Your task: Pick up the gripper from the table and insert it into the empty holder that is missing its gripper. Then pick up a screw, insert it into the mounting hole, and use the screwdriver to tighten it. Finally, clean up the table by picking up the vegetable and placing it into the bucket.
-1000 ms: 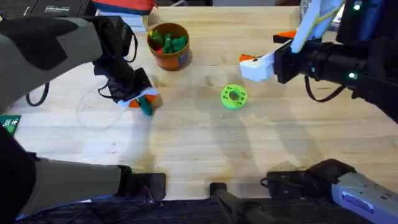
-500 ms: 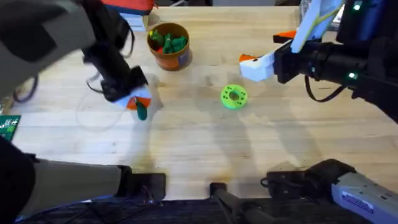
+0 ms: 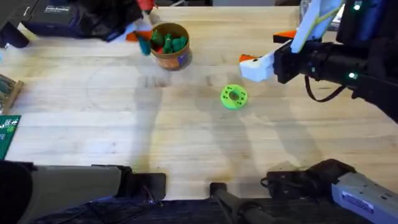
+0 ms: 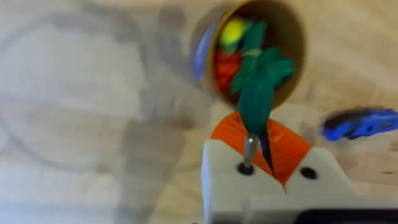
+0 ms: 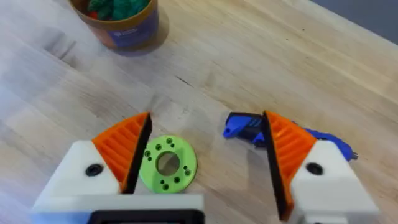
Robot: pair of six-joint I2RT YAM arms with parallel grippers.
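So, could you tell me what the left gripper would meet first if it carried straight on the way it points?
Probably the bucket: the left gripper, holding the vegetable, points into its open mouth, though depth is unclear.

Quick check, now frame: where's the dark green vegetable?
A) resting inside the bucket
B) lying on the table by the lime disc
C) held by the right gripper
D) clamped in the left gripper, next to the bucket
D. The left wrist view shows the vegetable pinched between the left gripper's orange pads, hanging by the bucket; overhead it sits at the bucket's rim, not yet inside.
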